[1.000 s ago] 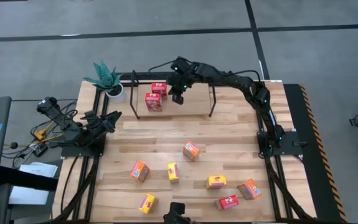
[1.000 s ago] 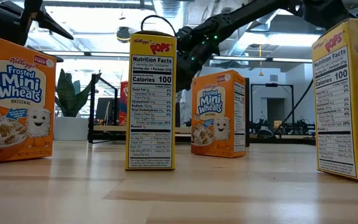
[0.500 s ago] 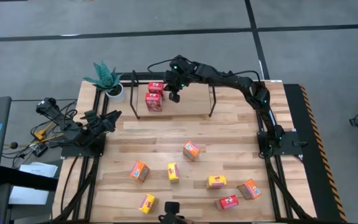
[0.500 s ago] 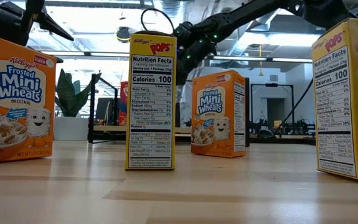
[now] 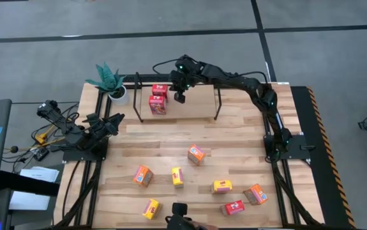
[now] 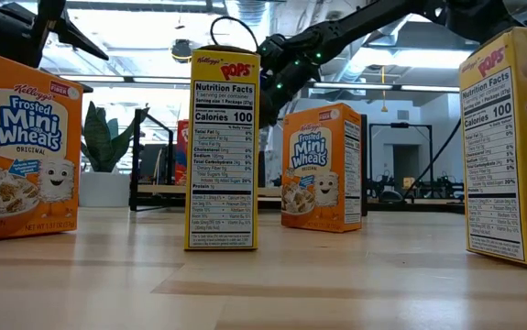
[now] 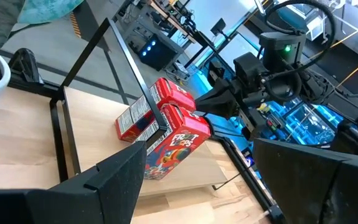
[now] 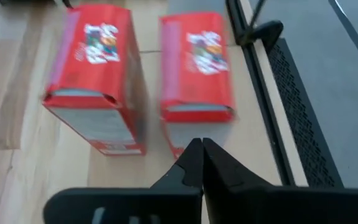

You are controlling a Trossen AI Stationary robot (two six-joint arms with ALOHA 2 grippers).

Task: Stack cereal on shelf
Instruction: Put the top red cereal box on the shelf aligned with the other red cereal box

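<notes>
The left gripper (image 5: 115, 119) waits at the table's left edge, its jaws apart and empty, while the right gripper (image 8: 200, 163), jaws pressed together on nothing, hovers over the shelf (image 5: 218, 105) just beside two red Froot Loops boxes (image 8: 96, 74) standing there.

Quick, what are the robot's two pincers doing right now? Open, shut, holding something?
Left pincer: open, holding nothing, waiting at the table's left edge.
Right pincer: shut, empty, over the shelf beside the two red boxes.
</notes>
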